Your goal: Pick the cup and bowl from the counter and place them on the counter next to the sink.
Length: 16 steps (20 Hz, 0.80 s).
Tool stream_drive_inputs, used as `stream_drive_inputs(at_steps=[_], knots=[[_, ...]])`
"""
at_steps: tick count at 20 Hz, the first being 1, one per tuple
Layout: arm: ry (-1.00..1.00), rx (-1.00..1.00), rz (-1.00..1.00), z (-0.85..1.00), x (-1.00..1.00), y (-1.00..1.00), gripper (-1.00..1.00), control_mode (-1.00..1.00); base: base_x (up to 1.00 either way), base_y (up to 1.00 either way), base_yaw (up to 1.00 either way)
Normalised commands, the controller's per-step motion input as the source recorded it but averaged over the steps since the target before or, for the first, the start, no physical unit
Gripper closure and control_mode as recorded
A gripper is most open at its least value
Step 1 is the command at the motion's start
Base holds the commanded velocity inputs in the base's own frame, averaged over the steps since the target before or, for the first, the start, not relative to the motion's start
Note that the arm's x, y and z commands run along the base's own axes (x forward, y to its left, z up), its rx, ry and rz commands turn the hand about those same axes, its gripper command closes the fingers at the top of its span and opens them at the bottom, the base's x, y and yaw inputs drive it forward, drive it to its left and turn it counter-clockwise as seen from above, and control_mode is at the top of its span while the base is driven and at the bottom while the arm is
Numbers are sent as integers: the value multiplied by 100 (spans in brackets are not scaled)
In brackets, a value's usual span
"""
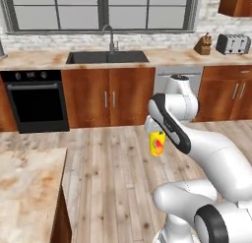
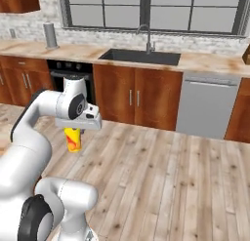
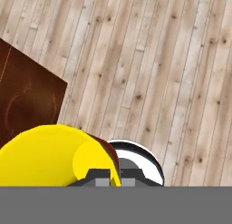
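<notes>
The yellow cup (image 1: 157,143) with its red-orange mark hangs in the air over the wooden floor, under my hand. My gripper (image 1: 155,134) is shut on its rim. The same cup (image 2: 72,139) shows below the white hand in the right base view, where my gripper (image 2: 73,130) grips it from above. In the hand view the cup (image 3: 50,157) bulges large and yellow at the bottom left, with my gripper (image 3: 111,175) at its edge. The dark sink (image 1: 107,57) with its curved tap (image 1: 109,38) lies in the far counter (image 1: 39,59). The bowl is out of view.
A black oven (image 1: 37,100) sits left of the sink cabinets. A toaster (image 1: 233,43) and a knife block (image 1: 203,44) stand at the counter's right end. A grey dishwasher (image 2: 207,104) is right of the sink. A near counter corner (image 1: 27,193) juts in at lower left.
</notes>
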Motion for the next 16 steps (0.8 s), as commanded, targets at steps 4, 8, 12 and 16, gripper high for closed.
stream_drive_inputs(at_steps=[4,8,12,16], knots=[[0,0,0,0,0,0,100,100,100,-45,0],[0,0,0,0,0,0,100,100,100,-47,-1],[0,0,0,0,0,0,100,100,100,-42,-1],[0,0,0,0,0,0,100,100,100,-36,-1]])
